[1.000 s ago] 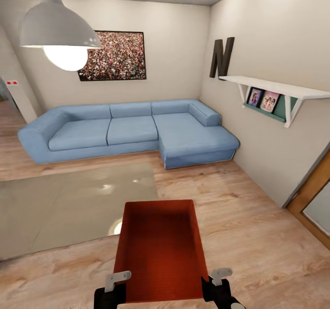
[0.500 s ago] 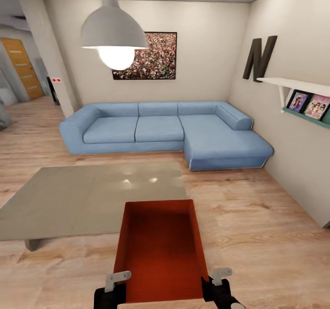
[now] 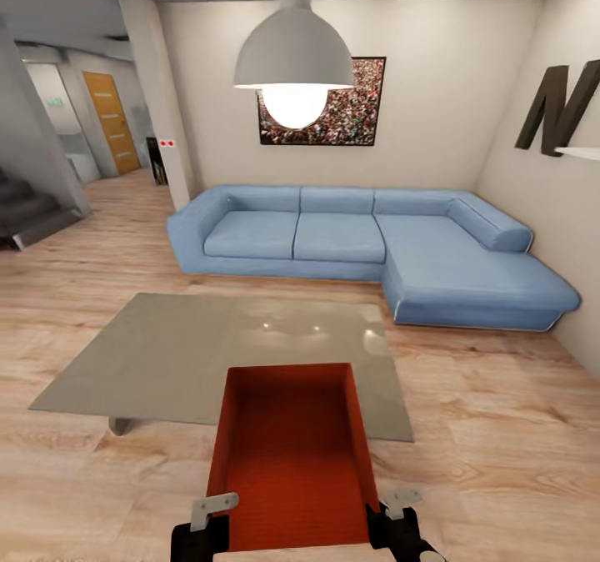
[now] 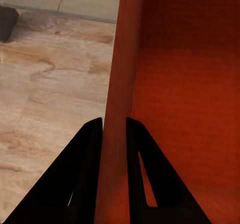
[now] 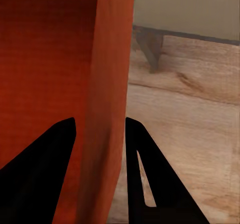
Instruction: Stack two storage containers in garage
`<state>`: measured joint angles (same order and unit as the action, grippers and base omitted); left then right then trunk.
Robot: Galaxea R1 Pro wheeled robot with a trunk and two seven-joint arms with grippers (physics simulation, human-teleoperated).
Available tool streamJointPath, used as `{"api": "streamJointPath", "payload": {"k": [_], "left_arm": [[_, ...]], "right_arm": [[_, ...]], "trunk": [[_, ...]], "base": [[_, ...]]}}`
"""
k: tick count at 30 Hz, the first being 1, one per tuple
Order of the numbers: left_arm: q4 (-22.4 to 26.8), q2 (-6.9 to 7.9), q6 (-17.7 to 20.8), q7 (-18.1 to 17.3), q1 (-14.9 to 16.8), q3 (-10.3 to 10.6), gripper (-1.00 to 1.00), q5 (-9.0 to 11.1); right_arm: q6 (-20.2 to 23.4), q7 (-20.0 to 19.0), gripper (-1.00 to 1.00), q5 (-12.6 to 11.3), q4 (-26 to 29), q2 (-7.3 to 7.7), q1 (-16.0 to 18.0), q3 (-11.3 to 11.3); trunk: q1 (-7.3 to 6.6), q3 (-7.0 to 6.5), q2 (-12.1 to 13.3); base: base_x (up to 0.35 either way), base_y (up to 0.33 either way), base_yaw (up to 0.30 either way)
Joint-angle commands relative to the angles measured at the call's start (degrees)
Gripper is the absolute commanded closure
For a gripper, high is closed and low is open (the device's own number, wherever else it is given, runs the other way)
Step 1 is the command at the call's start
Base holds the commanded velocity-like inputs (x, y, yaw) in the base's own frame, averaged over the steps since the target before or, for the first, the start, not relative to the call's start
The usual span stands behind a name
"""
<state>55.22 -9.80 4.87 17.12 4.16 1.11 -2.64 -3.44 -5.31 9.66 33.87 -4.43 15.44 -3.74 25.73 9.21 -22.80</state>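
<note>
One orange-red storage container (image 3: 292, 454) sits at the bottom centre of the head view, open top up, held out in front of the robot above the light wood-plank floor (image 3: 500, 429). Both grippers hold it by its long side walls: the left gripper (image 3: 215, 508) at the lower left of the bin and the right gripper (image 3: 398, 499) at the lower right. In the left wrist view the left gripper (image 4: 114, 134) has its two dark fingers pressed on either side of the thin red wall (image 4: 120, 84), one outside and one inside the bin. In the right wrist view the right gripper (image 5: 100, 129) straddles the opposite wall (image 5: 107, 84) the same way, fingers closed on it.

Just beyond the bin's far end lies a low grey table (image 3: 208, 353), one of its legs (image 3: 122, 424) showing under its near edge. Past that, across the middle of the frame, stands a blue corner sofa (image 3: 367, 245). A white pendant lamp (image 3: 293, 53) hangs at upper centre, in front of a framed picture (image 3: 350, 103) on the back wall. A dark letter N (image 3: 558, 112) is mounted on the wall at the upper right. At the upper left, a hallway shows a wooden door (image 3: 112, 120) and dark stairs (image 3: 25, 212).
</note>
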Motion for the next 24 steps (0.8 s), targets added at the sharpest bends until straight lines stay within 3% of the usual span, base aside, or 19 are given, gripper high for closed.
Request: {"api": "streamJointPath", "payload": {"k": [1, 18, 24], "left_arm": [[0.21, -0.20, 0.49, 0.63, 0.06, -0.06, 1.00, -1.14], [0.22, -0.20, 0.49, 0.63, 0.06, -0.06, 1.00, -1.14], [0.24, -0.20, 0.49, 0.55, 0.06, -0.06, 1.00, -1.14]], "right_arm": [[-0.14, -0.84, 1.00, 0.45, -0.03, -1.02, -0.03, -0.39], [-0.17, -0.84, 1.00, 0.45, -0.06, -1.02, 0.00, -0.39], [-0.17, -0.84, 1.00, 0.45, -0.06, -1.02, -0.02, -0.39]], "trunk": [[0.05, 0.11, -0.11], [0.05, 0.11, -0.11], [0.05, 0.11, -0.11]], "base": [[0.198, 0.281, 0.295], [0.217, 0.264, 0.295], [0.059, 0.053, 0.295]]}}
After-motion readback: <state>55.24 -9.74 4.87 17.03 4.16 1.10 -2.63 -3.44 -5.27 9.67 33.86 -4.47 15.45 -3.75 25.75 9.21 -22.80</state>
